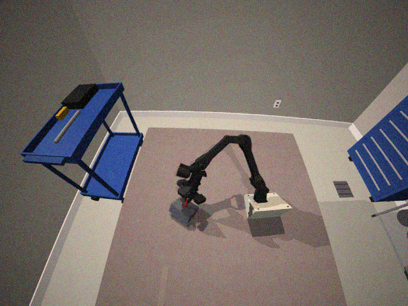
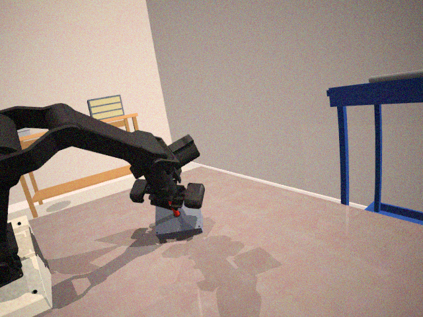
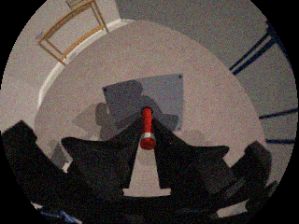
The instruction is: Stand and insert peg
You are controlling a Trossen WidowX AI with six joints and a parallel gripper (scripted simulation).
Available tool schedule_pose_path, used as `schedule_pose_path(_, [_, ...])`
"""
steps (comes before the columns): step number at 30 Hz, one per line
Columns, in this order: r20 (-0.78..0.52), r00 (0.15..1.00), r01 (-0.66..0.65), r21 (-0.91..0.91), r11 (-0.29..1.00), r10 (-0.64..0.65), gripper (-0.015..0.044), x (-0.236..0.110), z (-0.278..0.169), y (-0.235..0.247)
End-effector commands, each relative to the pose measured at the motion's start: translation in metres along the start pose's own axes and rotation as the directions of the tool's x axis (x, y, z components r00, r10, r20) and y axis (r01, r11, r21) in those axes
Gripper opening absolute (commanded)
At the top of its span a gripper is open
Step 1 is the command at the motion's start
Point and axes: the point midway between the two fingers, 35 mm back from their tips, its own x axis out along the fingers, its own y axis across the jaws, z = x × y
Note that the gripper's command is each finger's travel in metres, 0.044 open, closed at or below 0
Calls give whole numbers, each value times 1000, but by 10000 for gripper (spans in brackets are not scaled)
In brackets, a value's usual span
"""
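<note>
Red peg (image 3: 146, 127) clamped between the fingers, far end pointing at the grey sloped panel (image 3: 167, 95) and looking already seated in its face, though the hole itself hidden behind the peg tip. From the exterior view, only a short red stub (image 2: 176, 212) showing below the gripper (image 2: 174, 205), right against the panel (image 2: 180, 221) on the worktop (image 2: 290, 238). White band to be made out in the wrist view. Insertion stage, by the look of it, well along but bottom of the hole not confirmed. Risks from here: any push off the hole's axis and a jam against the wall, or the panel sliding across the worktop rather than taking the peg. Too early a release and a shallow peg could tip out. On retreat, fingers dragging sideways before opening wide enough could lever the peg back out. Blue cart (image 1: 82, 141) well apart, no concern there.
</note>
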Motion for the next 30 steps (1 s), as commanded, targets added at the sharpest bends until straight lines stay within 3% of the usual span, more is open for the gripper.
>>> schedule_pose_path(1, [2, 1000, -2, -5, 1000, 2, 0, 3, 0, 1])
schedule_pose_path(30, [-2, 1000, 0, 0, 1000, 0, 0, 13, 0, 1])
